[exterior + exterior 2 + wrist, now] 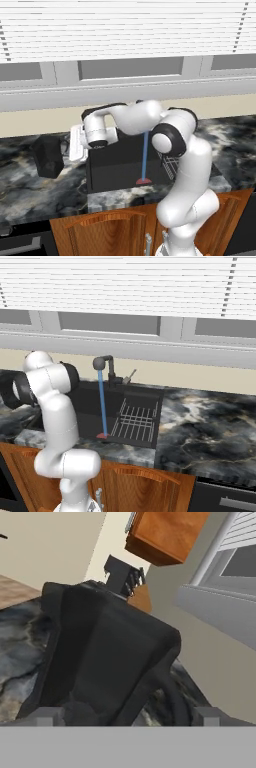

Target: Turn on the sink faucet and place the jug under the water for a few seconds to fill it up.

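Tool (pixel 128 717): wide open, close around the jug (pixel 48 156).
Jug: upright on tabletop (pixel 30 195).
Water (pixel 102 403): running into sink (pixel 145 442).

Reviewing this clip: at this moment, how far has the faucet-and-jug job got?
Done: the sink faucet is on, with water streaming into the sink. In hand: the open gripper is beside the jug, which stands on the counter left of the sink, ungrasped. Left: grasp the jug, carry it under the stream and hold it there briefly.
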